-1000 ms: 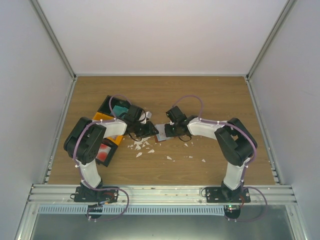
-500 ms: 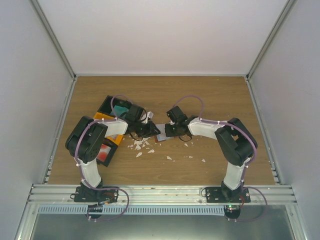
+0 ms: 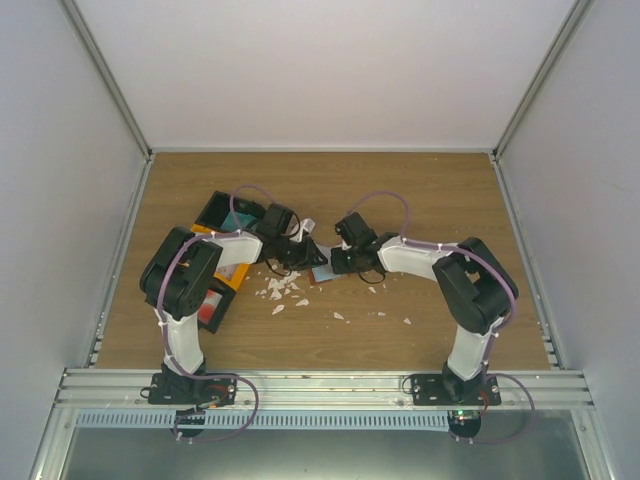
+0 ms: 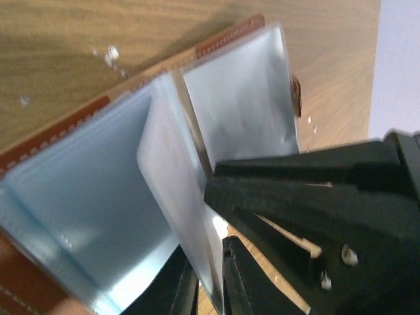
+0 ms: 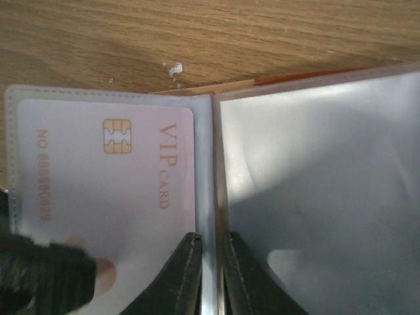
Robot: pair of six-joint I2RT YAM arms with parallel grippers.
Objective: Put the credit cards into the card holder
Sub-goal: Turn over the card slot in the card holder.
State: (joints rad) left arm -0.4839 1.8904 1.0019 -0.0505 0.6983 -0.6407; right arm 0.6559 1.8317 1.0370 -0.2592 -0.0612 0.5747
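Note:
The card holder (image 3: 323, 272) lies open on the wood between both grippers, showing a reddish-brown edge (image 4: 65, 131) and clear plastic sleeves. My left gripper (image 3: 300, 252) is shut on one raised sleeve (image 4: 170, 197), its fingertips (image 4: 211, 282) pinching the sheet. My right gripper (image 3: 335, 262) is just opening on the sleeves at the fold (image 5: 214, 262). A pale credit card (image 5: 105, 190) printed "VIP CARD", with a gold chip, sits inside the sleeve left of that fold. A teal card (image 3: 238, 218) and a red card (image 3: 208, 305) lie in the tray, partly hidden by the left arm.
A black-and-orange compartment tray (image 3: 212, 210) lies under the left arm at the left of the table. Small white scraps (image 3: 285, 290) are scattered in front of the holder, and a few more to the right (image 3: 405, 321). White walls surround the table.
My left gripper has moved slightly to the right, holding a sleeve of the holder. The holder has stayed in place. The right arm has barely moved.

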